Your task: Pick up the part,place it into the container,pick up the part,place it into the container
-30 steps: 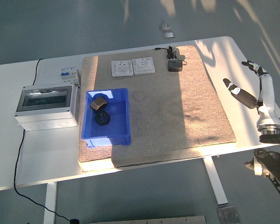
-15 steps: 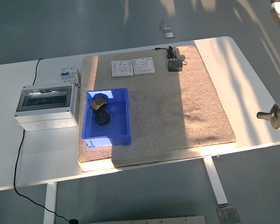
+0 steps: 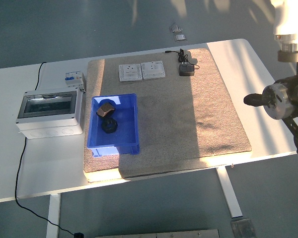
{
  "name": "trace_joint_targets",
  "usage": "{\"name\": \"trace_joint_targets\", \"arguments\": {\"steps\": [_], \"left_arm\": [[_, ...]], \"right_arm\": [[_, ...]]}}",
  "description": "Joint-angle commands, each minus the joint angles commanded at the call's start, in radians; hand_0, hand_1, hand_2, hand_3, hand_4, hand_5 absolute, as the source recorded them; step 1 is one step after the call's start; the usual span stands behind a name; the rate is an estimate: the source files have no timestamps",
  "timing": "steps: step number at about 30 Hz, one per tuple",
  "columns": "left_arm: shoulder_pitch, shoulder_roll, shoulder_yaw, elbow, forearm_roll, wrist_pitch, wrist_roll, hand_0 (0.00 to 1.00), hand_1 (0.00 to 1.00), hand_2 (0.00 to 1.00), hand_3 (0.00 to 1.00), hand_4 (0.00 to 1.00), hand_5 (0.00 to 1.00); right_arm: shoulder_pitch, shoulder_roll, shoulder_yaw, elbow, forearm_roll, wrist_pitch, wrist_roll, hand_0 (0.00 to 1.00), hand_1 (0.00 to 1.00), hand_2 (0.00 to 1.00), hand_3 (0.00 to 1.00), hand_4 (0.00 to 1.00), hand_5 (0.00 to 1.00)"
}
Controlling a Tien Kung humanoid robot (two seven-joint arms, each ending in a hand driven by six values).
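My right arm (image 3: 288,94) shows only at the right edge of the view, over the desk's (image 3: 39,168) right end, as a white upper segment above a round metal joint and black links; the robot hand itself lies outside the frame, so I cannot tell whether its fingers are spread or curled, and nothing shows of my left arm. A beige mat (image 3: 188,114) covers most of the white desk, lit by a bright band of sun on its right part. At the mat's left side sits the blue container (image 3: 131,130), and both parts are inside it: a brownish metallic part (image 3: 106,110) toward its far end and a black part (image 3: 109,125) just in front of it, nearer the middle, the two close together though I cannot tell whether they touch. Left of the container, off the mat, stands a white enclosure with a clear lid (image 3: 49,111), and a small breaker (image 3: 73,78) sits just behind it, with a black cable (image 3: 21,168) trailing down over the desk's near edge. At the mat's far edge lie two white socket plates (image 3: 141,71) side by side, and to their right a black adapter (image 3: 186,71) with its thin cord coiled behind it.
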Motion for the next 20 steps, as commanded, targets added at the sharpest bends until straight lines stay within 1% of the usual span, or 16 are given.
{"name": "trace_joint_targets", "arguments": {"steps": [1, 6, 7, 12, 13, 20], "left_arm": [[0.000, 0.000, 0.002, 0.000, -0.002, 0.000, 0.000, 0.663, 0.656, 0.698, 0.569, 0.565, 0.626], [-0.001, -0.001, 0.003, 0.000, -0.002, -0.001, 0.000, 0.663, 0.656, 0.698, 0.569, 0.565, 0.626], [-0.002, -0.001, 0.002, 0.000, -0.001, -0.001, 0.000, 0.663, 0.656, 0.697, 0.569, 0.563, 0.623], [-0.004, -0.001, 0.001, 0.000, 0.003, -0.001, -0.001, 0.663, 0.656, 0.697, 0.569, 0.563, 0.623], [-0.004, -0.001, 0.001, 0.000, 0.004, -0.001, -0.001, 0.662, 0.654, 0.698, 0.569, 0.562, 0.623], [-0.008, 0.001, 0.007, 0.000, 0.000, -0.001, -0.002, 0.662, 0.654, 0.698, 0.569, 0.562, 0.623]], "right_arm": [[0.002, 0.002, -0.006, 0.000, 0.000, -0.003, -0.002, 0.864, 0.817, 0.931, 0.998, 0.663, 0.251], [0.006, 0.007, -0.020, 0.000, 0.021, -0.020, -0.001, 0.864, 0.817, 0.931, 0.998, 0.663, 0.251], [0.006, 0.007, -0.022, 0.000, 0.026, -0.022, 0.000, 0.884, 0.869, 0.964, 0.998, 0.670, 0.243], [0.006, 0.010, -0.035, 0.000, 0.064, -0.033, 0.016, 0.884, 0.869, 0.964, 0.998, 0.670, 0.243], [0.005, 0.011, -0.037, 0.000, 0.077, -0.034, 0.021, 0.917, 0.933, 0.998, 0.998, 0.675, 0.224], [0.011, 0.014, -0.053, 0.000, 0.087, -0.027, 0.009, 0.917, 0.933, 0.998, 0.998, 0.675, 0.224]]}}
